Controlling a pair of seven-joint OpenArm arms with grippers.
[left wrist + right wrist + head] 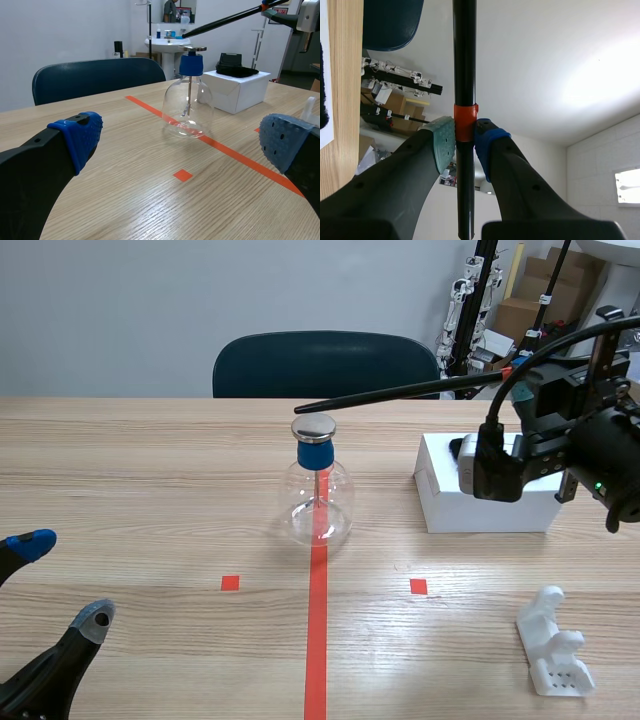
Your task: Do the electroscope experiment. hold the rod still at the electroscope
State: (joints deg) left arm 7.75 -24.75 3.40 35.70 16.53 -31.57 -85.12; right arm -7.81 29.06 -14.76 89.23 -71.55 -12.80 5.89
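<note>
The electroscope (318,490) is a clear glass flask with a blue neck and a round metal top plate, standing on the red tape line at mid-table; it also shows ahead of my left gripper (187,95). A long black rod (400,392) with an orange band reaches in from the right, its tip hanging just above the metal plate. My right gripper (465,142) is shut on the rod (464,65) at the orange band, raised at the right of the scene (515,375). My left gripper (180,145) rests open low at the front left (50,575), holding nothing.
A white box (485,495) with a black cloth on it (235,67) stands right of the flask. A white plastic stand (553,642) lies at the front right. A dark blue chair (325,365) sits behind the far table edge.
</note>
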